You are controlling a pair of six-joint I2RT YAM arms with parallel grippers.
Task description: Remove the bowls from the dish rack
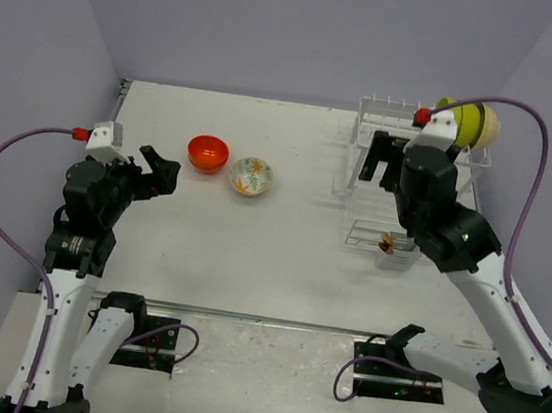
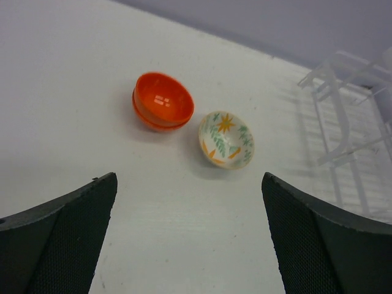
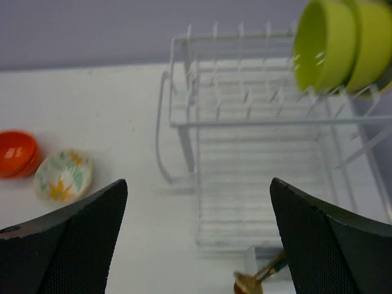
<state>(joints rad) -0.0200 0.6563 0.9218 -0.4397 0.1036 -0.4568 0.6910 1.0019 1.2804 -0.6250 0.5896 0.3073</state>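
Left pincer point(image 2: 188, 179): jaws wide, empty, above the table point(image 2: 73, 73). Two orange bowls point(image 2: 162, 104) sit stacked on the table, with the floral bowl point(image 2: 226, 139) just beside them to the right. Right pincer point(image 3: 199, 182): jaws wide, empty, facing the dish rack point(image 3: 245, 122). Two lime green bowls point(image 3: 324, 49) stand on edge among the rack's top prongs, at its right end.

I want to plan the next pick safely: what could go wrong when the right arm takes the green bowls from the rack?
1. The green bowls stand on edge, close together on top of the dish rack; pulling one may drag the other off.
2. The upright prongs beside them could catch the open right gripper and tip the rack.
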